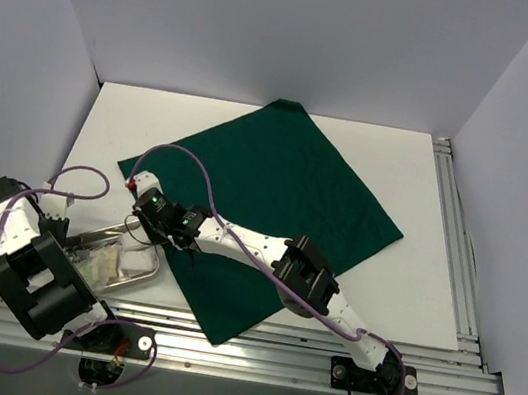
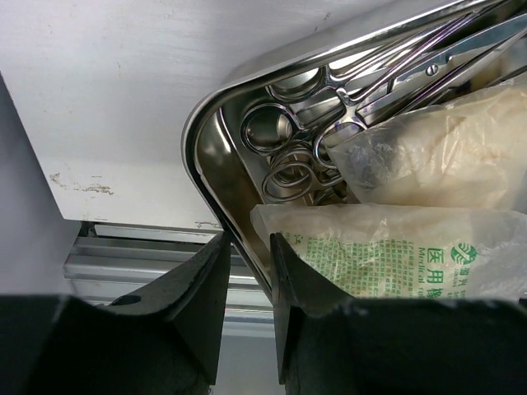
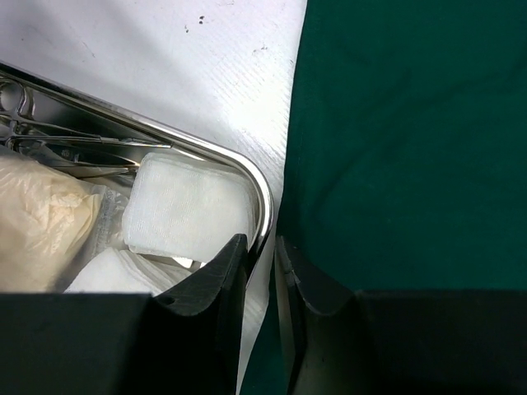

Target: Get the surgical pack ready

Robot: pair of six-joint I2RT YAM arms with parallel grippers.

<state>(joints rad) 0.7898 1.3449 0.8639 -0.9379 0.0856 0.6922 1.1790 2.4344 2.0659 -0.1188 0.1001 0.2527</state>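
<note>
The small steel tray (image 1: 133, 280) sits on the white table just left of the dark green drape (image 1: 287, 181). It holds scissor-like instruments (image 2: 329, 123), white gauze pads (image 3: 189, 206) and two clear packets, one plain (image 2: 461, 148) and one with green print (image 2: 395, 255). My left gripper (image 1: 84, 244) straddles the tray's near-left corner rim (image 2: 216, 99), with its jaws close on either side in the left wrist view (image 2: 247, 247). My right gripper (image 1: 158, 239) straddles the tray's right rim, with one finger inside by the gauze and one outside by the drape (image 3: 412, 123), as the right wrist view (image 3: 262, 247) shows.
Aluminium rails run along the table's near edge (image 1: 321, 344) and right side (image 1: 455, 240). White walls enclose the table on three sides. The near rail (image 2: 123, 255) lies right beside the tray's corner. The drape's left corner lies under my right arm.
</note>
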